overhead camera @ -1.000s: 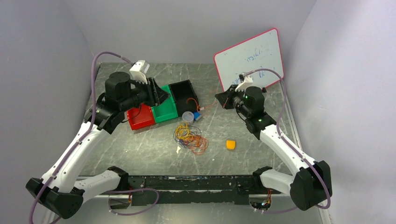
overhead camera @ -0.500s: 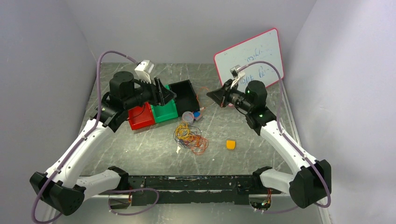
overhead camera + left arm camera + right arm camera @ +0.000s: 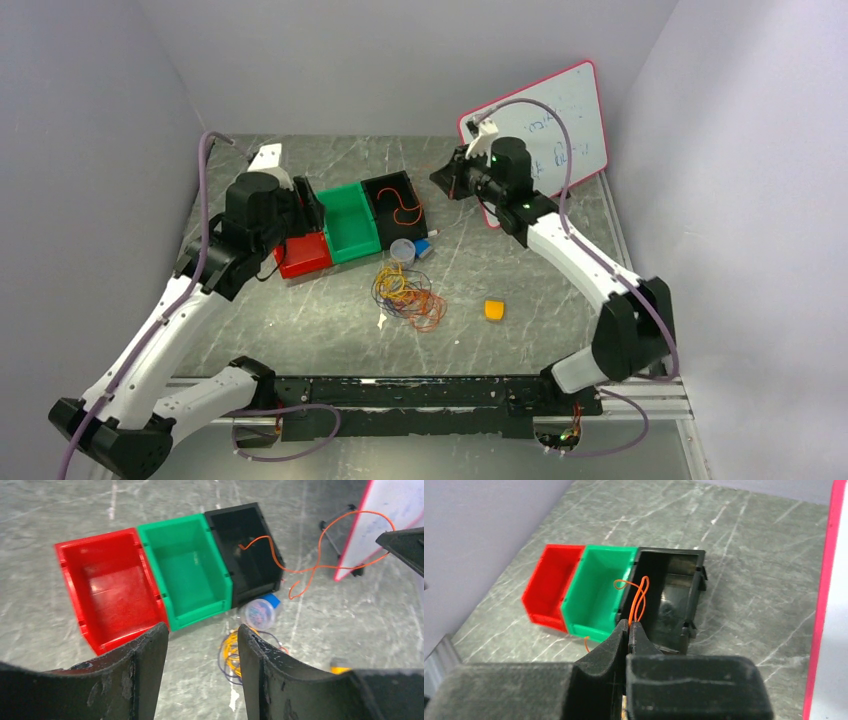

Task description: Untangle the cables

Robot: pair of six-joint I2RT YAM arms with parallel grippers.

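Note:
A tangle of orange, yellow and dark purple cables (image 3: pixel 405 295) lies on the table in front of the bins, and shows between the fingers in the left wrist view as cables (image 3: pixel 232 652). One orange cable (image 3: pixel 639 597) is pinched in my shut right gripper (image 3: pixel 630 625). It hangs in a loop above the black bin (image 3: pixel 385 190). In the top view my right gripper (image 3: pixel 445 180) hovers just right of that bin. My left gripper (image 3: pixel 202 630) is open and holds nothing. It sits above the red bin (image 3: pixel 303 255).
A green bin (image 3: pixel 352 225) stands between the red and black bins. A small clear cup with a blue object beside it lies in front of them. A yellow-orange block (image 3: pixel 494 310) lies right of the tangle. A pink-framed whiteboard (image 3: pixel 545 115) leans at the back right.
My right gripper has swung back and left, carrying the orange cable over the black bin. My left gripper has opened wider and drawn back to the left, off the green bin.

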